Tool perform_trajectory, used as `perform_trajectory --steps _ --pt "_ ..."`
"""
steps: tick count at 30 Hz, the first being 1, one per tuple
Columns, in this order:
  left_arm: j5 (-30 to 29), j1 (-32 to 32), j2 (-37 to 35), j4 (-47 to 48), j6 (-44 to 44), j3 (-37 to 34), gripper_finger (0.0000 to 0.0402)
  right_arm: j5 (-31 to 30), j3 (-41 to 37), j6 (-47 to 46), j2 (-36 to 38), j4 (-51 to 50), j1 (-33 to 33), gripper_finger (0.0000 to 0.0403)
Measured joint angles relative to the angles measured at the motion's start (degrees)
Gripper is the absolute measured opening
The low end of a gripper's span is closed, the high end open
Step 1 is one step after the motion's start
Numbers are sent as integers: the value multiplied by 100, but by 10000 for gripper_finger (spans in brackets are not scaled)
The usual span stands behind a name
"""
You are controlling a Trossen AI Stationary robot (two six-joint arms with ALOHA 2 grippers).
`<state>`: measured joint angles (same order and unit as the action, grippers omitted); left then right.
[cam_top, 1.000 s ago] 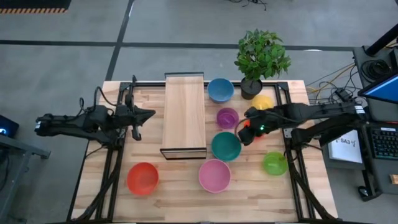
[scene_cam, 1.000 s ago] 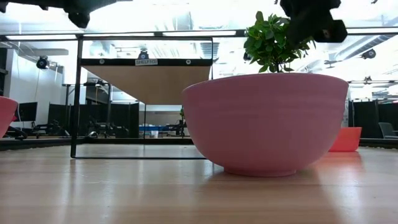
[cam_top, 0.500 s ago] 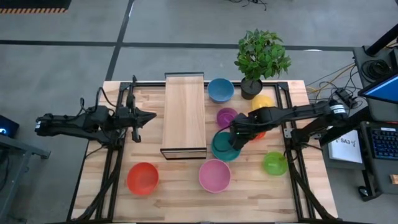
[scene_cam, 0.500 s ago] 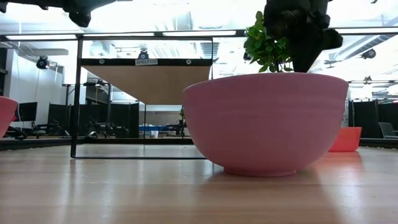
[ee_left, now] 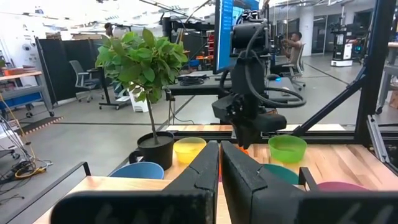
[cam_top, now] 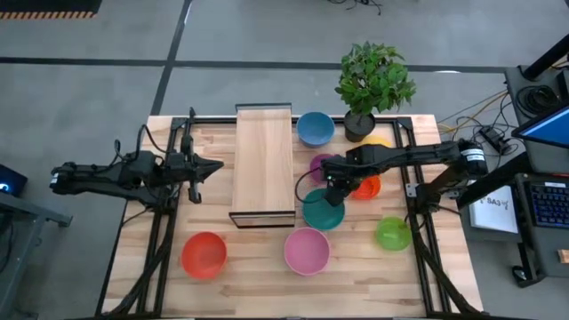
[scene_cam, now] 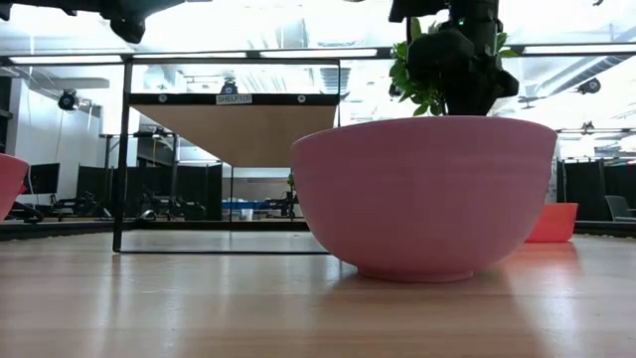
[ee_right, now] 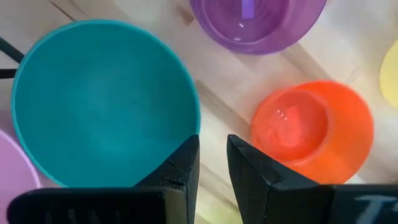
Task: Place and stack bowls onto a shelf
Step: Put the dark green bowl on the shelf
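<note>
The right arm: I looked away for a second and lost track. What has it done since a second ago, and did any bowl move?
The right hand came down beside the orange bowl, and now hangs over the right rim of the teal bowl, fingers slightly apart, holding nothing. No bowl moved. The left hand stayed beside the shelf.

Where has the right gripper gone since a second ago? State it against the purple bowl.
Yes, it moved. The right gripper went down, staying just right of the purple bowl, now over the teal bowl.
</note>
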<state>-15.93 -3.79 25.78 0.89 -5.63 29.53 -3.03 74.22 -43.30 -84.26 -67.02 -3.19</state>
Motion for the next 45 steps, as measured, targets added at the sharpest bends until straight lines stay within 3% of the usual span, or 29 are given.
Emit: perform_trajectory --steps 16,20,23,34,45 --pt "-1 0 7 4 9 32 0 -303 11 241 -19 810 -100 73" --pt "-1 0 7 4 9 32 0 -45 22 40 -34 837 -151 75" --pt "-1 -1 8 4 9 32 0 298 20 -81 -40 780 -176 90" --pt "-1 0 11 4 -29 32 0 128 -270 -103 -40 732 -172 189" --pt "-1 0 11 4 -33 32 0 150 -1244 -16 -38 1562 -168 201"
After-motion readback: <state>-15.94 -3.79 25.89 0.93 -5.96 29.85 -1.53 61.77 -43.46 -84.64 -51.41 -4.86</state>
